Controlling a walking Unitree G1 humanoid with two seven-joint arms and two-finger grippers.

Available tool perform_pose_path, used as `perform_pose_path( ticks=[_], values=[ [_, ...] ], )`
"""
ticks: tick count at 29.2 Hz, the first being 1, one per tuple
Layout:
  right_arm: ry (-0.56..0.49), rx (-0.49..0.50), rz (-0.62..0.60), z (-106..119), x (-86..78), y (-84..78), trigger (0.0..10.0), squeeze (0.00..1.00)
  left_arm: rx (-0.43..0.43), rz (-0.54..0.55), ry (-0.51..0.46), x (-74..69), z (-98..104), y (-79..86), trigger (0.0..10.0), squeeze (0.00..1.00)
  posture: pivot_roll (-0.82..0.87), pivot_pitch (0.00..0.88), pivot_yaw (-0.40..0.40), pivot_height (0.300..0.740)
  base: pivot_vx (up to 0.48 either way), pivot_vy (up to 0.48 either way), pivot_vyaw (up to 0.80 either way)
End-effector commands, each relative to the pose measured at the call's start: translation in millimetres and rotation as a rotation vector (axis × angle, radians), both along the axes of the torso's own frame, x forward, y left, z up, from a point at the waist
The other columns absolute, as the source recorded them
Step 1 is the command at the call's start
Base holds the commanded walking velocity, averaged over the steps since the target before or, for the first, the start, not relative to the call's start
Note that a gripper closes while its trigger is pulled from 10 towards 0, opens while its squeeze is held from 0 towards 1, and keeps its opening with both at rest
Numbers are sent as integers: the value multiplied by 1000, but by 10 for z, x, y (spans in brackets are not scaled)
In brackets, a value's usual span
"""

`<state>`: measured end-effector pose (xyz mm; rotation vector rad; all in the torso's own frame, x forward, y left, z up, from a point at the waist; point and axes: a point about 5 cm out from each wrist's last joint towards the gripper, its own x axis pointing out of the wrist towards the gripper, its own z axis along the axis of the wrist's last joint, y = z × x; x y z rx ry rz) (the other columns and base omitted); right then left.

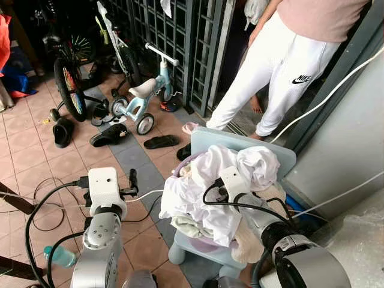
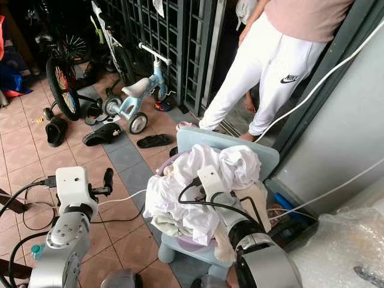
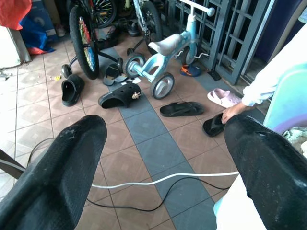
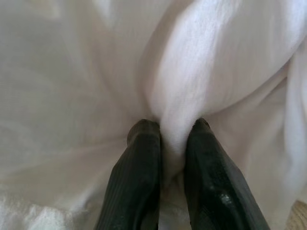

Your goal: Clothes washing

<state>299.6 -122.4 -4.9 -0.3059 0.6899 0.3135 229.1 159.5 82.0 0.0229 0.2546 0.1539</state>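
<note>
A person (image 1: pixel 288 54) in white trousers stood at one o'clock of the head view, in front of the dark metal gate (image 1: pixel 180 42) that ran across twelve o'clock. A grey wall (image 1: pixel 354 144) rose at three o'clock, with white cables (image 1: pixel 336 90) slanting across it. At eleven o'clock a bicycle (image 1: pixel 69 78) leaned on the tiled floor (image 1: pixel 36 150), and a small light-blue tricycle (image 1: pixel 141 96) stood just beside it. Dark sandals (image 1: pixel 111 135) and slippers lay scattered between the tricycle and the chair.

A pale blue plastic chair (image 1: pixel 240 144) stood at the centre, slightly toward five o'clock, between the robot and the person. It carried a heap of white clothes (image 1: pixel 198 192), crumpled and loosely folded over one another, with a cream piece hanging off the near edge.

The right gripper (image 4: pixel 172 143) was buried in the heap, its two black fingers pressed close together and pinching a soft ridge of white cloth. The left gripper (image 3: pixel 163 158) hung at seven o'clock, over the floor and apart from the chair, its fingers (image 3: pixel 62 172) spread wide with nothing between them. A white cable and a black cable (image 3: pixel 144 203) crossed the tiles under it. A small bottle (image 1: pixel 60 256) lay at eight o'clock.
</note>
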Motion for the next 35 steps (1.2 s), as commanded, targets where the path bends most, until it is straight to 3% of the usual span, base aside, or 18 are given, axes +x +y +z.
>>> perform_pose_path(
  ticks=[1,14,20,25,29,32,35],
  values=[
    [-2,6,-11,25,32,-27,0,0,4,-1,-12,38,13,-15,10000,0,135,0,-63,740,0,0,0],
    [-30,7,-25,56,67,-57,0,0,0,-3,-27,97,-3,-48,10000,0,111,0,-65,740,0,0,0],
    [-165,87,-20,251,199,-51,0,0,-3,-17,-52,181,14,-106,10000,0,86,0,-65,740,0,0,0],
    [-344,241,-19,492,225,-21,0,0,-11,-26,-58,237,-3,-150,10000,0,68,0,-59,740,0,0,0],
    [-453,306,-28,681,222,36,0,0,-14,-35,-64,265,3,-161,10000,0,61,0,-57,740,0,0,0],
    [-575,365,-11,949,176,113,0,0,-17,-40,-80,321,19,-173,10000,0,47,0,-54,740,0,0,0],
    [-637,389,-25,1104,133,87,0,0,-29,-50,-97,343,34,-202,10000,0,32,0,-49,740,0,0,0]
  ],
)
